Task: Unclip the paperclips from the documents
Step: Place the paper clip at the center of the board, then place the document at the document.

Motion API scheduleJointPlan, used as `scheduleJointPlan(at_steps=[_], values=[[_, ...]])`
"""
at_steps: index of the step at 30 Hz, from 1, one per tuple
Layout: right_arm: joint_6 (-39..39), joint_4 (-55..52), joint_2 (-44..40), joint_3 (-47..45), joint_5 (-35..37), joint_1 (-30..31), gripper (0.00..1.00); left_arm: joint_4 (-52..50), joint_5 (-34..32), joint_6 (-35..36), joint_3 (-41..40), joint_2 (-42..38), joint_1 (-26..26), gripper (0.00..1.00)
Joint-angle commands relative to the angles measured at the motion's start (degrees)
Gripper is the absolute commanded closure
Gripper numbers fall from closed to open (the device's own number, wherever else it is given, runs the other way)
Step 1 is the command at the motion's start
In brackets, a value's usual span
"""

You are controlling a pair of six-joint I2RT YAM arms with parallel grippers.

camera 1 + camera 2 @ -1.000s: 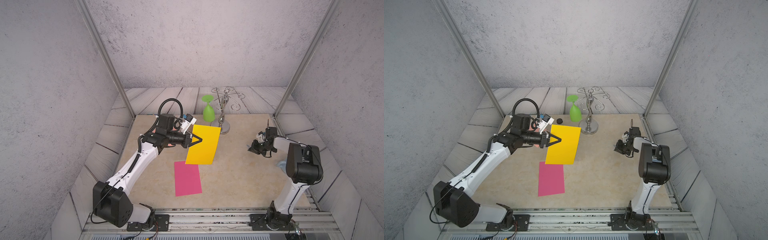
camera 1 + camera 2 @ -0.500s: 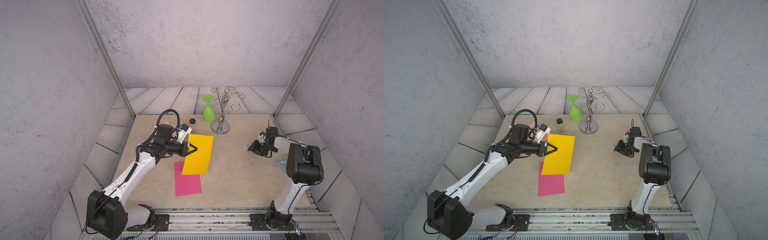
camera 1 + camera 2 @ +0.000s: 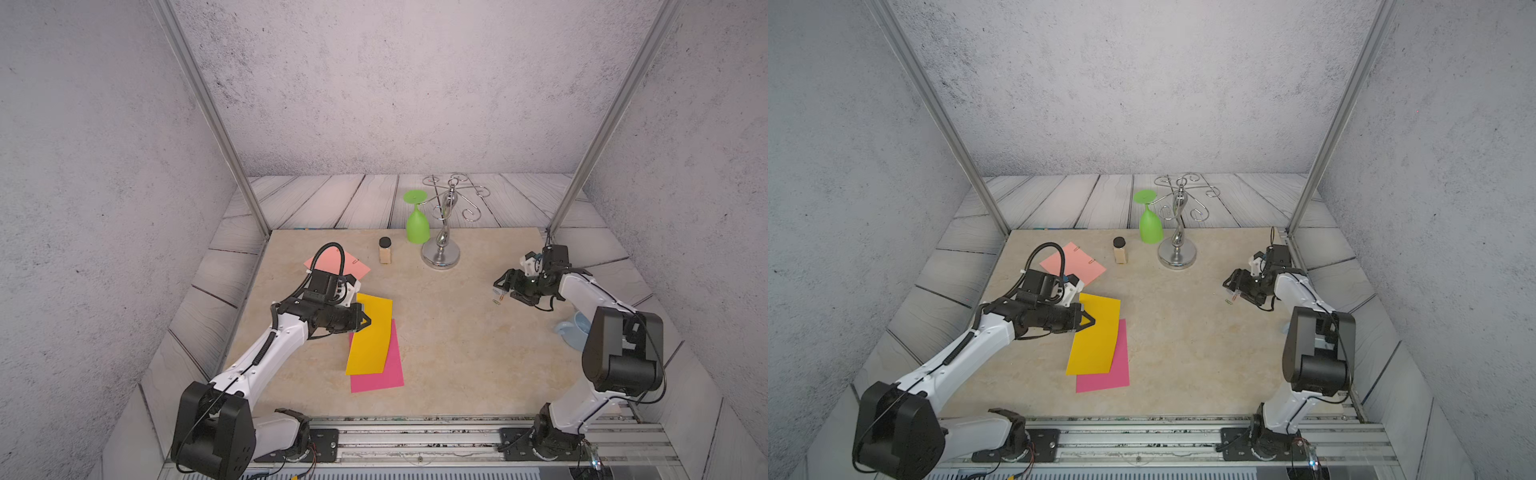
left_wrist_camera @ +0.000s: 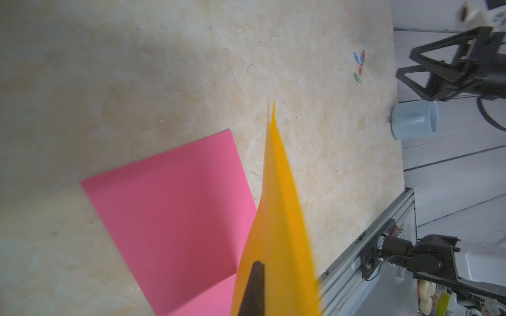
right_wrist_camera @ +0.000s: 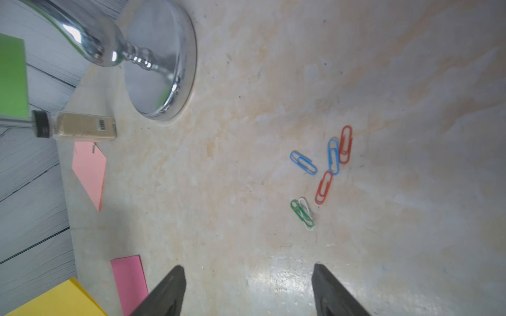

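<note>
Swung down from its raised spot near the stand (image 3: pixel 442 249), the left arm (image 3: pixel 270 353) is still lowering the yellow sheet (image 3: pixel 371 340), held in the air above the magenta sheet (image 3: pixel 386 380) on the tabletop (image 3: pixel 457 353). The left hand (image 3: pixel 366 322) is clenched on one edge of the yellow sheet, and no clip shows on either sheet. The salmon sheet (image 3: pixel 1084 270) lies flat toward the back, just behind the left wrist, with two small clips (image 3: pixel 1091 261) on its edges, so I judge it the one left to strip. The right hand (image 5: pixel 247 266) has gone from nearly closed to released, its jaws wide with nothing between them, low over the tabletop. Just ahead of it lie the loose paperclips (image 5: pixel 324 175), six in a close cluster: two blue, two red, one green, one white. That release looks like a clip just dropped beside the pile.
</note>
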Motion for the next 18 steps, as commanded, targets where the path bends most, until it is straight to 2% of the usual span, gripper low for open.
scheduleJointPlan(at_steps=[1, 6, 13, 16, 18], values=[[0.7, -1.9, -3.9, -0.3, -3.4, -0.2, 0.25, -4.8, -3.2, 0.0, -0.6, 2.3, 1.3, 1.00], [0.3, -3.3, -5.3, 0.3, -4.3, -0.2, 0.24, -6.2, -7.4, 0.2, -2.0, 3.4, 2.3, 1.00], [0.5, -2.7, -5.0, 0.0, -6.0, -0.1, 0.24, -12.4, -18.6, 1.0, 0.5, 6.6, 2.5, 1.00], [0.3, -2.6, -5.2, -0.1, -6.5, -0.2, 0.23, -13.3, -20.1, 0.8, 1.0, 8.4, 2.6, 1.00], [0.3, -2.5, -5.3, -0.3, -6.7, -0.1, 0.24, -13.5, -21.0, 0.8, 1.2, 9.0, 2.6, 0.95]])
